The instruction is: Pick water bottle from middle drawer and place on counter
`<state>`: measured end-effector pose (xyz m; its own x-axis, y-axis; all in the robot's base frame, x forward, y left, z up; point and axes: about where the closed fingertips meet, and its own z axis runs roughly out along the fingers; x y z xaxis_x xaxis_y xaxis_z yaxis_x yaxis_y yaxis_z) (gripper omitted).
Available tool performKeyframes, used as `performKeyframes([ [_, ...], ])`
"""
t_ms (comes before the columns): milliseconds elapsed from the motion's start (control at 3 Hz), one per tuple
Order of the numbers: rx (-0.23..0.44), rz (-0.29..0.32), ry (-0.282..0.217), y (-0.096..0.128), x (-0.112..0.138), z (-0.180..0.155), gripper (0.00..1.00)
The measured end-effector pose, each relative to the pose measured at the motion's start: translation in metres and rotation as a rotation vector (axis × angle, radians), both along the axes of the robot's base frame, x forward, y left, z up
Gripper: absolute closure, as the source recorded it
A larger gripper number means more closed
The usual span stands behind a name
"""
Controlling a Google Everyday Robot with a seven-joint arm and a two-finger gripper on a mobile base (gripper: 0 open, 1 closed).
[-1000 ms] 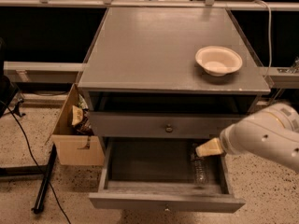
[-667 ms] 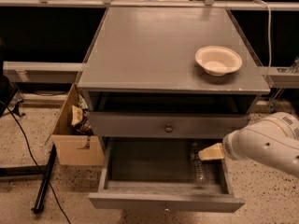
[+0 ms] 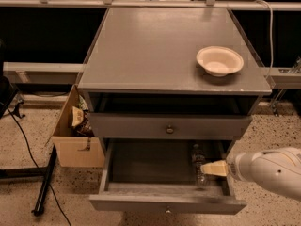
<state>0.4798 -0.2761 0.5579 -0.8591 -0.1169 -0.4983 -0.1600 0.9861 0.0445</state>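
Note:
The middle drawer (image 3: 155, 192) of the grey cabinet is pulled out, showing its dark floor. The water bottle (image 3: 198, 161) lies on that floor near the drawer's right side, lengthways front to back, clear and hard to make out. My gripper (image 3: 207, 168) comes in from the right on a white arm, its cream fingertip over the bottle's front half, just above or touching it. The counter (image 3: 155, 51) is the cabinet's flat grey top, above both drawers.
A cream round bowl (image 3: 219, 60) sits on the counter at the right. The upper drawer with a brass knob (image 3: 170, 130) is shut. An open cardboard box (image 3: 75, 135) with clutter stands on the floor at the left, beside a black stand leg and cable.
My arm has drawn lower and to the right, and the gripper has come down over the bottle in the drawer. The bottle has not moved.

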Motion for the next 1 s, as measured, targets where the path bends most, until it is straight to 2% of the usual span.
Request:
performKeyframes([
  [333,0.158,-0.002,-0.104,0.018,0.019,-0.023,0.0],
  [667,0.211,0.029,-0.118,0.028,0.015,-0.044,0.0],
  [1000,0.21,0.029,-0.118,0.028,0.015,-0.044,0.0],
])
